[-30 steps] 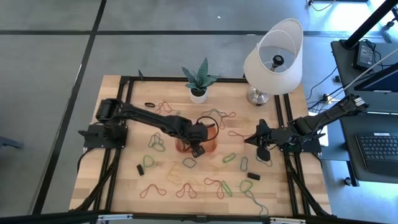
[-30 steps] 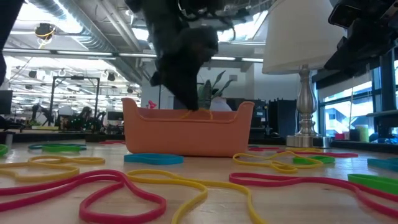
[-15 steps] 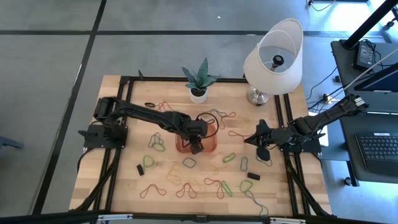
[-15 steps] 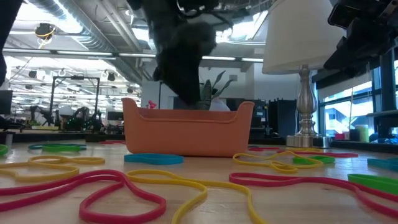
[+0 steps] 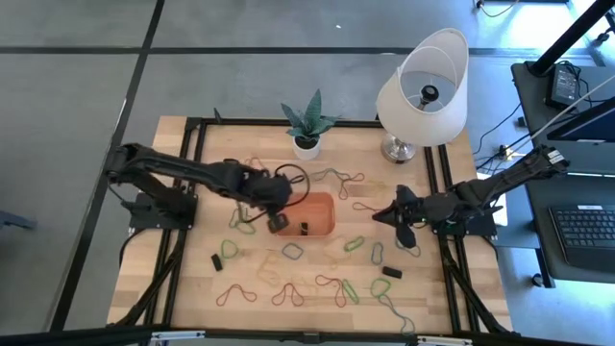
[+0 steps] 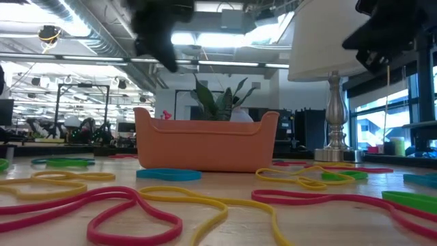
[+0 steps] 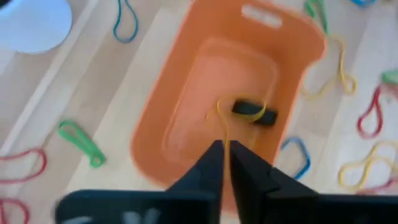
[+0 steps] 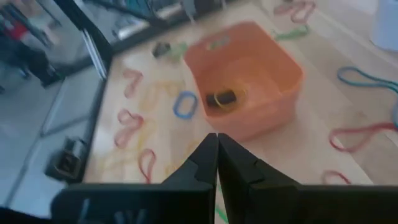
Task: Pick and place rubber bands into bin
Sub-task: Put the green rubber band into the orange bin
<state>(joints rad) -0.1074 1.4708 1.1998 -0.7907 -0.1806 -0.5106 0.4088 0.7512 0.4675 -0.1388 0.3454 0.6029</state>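
Note:
The orange bin [image 5: 309, 206] stands mid-table, also seen as the bin [image 7: 186, 99] and the bin [image 8: 261, 68]. Inside it lie a small black block and a thin yellow band [image 7: 219, 113]. Many more rubber bands [image 5: 288, 252] in green, red, tan and blue lie loose around the bin. My left gripper [image 5: 278, 225], shown too in its own wrist view [image 7: 224, 146], hangs shut above the bin's left end and touches nothing. My right gripper [image 5: 376, 215] waits to the right of the bin, raised, its fingers [image 8: 208, 149] shut with nothing between them.
A white lamp [image 5: 423, 86] and a white plant pot [image 5: 307, 145] stand along the far edge. Black frame rails [image 5: 192, 154] run along the table's left and right sides. Small dark blocks [image 5: 229, 248] lie among the bands near the front.
My left gripper has risen out of the bin and drawn back toward the table's left edge. The yellow band that showed at the bin's rim below it in the low view has dropped out of sight into the bin. My right gripper has turned a little in place.

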